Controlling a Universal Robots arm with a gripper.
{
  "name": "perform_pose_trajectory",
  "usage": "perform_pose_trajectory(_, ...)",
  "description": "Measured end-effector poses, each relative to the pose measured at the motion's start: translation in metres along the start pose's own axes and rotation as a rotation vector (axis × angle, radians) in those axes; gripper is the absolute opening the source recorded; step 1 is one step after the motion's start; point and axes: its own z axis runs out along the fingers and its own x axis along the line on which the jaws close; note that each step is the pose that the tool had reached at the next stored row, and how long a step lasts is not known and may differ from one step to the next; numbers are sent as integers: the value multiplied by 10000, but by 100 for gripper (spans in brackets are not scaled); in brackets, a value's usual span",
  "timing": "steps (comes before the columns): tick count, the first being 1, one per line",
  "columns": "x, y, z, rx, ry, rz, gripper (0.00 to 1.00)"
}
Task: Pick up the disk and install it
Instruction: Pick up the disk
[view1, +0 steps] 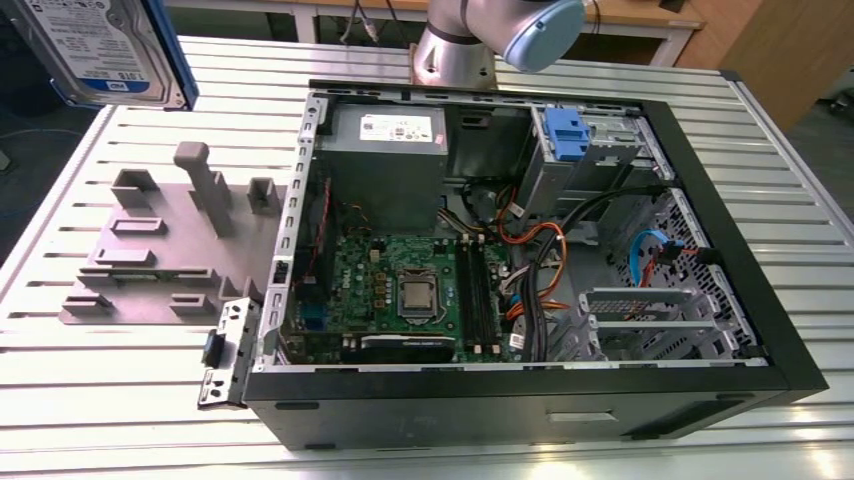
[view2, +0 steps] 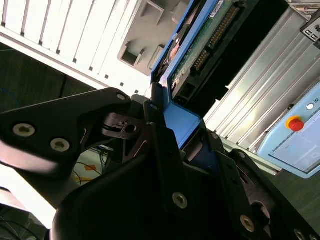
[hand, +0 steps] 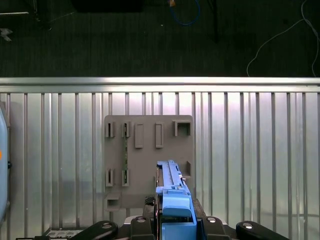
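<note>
The disk (view1: 114, 50), silver-grey with a white and blue label and a blue bracket, hangs in the air at the exterior view's upper left, above the table's edge. In the first wrist view the disk (hand: 172, 192) stands edge-on over the grey fixture plate (hand: 147, 160). In both wrist views my gripper (hand: 175, 222) is shut on its blue bracket. The second wrist view shows the disk's green circuit-board underside (view2: 200, 50), with the black fingers (view2: 155, 125) clamped on the blue end.
An open computer case (view1: 787, 330) lies on the slatted metal table (view1: 107, 400), with a blue latch (view1: 567, 135) at its drive bay. The grey fixture plate (view1: 160, 250) with upright posts lies beside the case. The arm's base (view1: 461, 50) stands behind the case. A pendant with a red button (view2: 295, 123) lies nearby.
</note>
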Motion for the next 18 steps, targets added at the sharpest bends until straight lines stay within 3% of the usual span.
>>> perform_pose_trajectory(13,0,-20,0,1,-1,0,36)
perform_pose_trajectory(14,-1,-75,0,1,0,0,36)
perform_pose_trajectory(18,-2,-92,0,0,0,0,36)
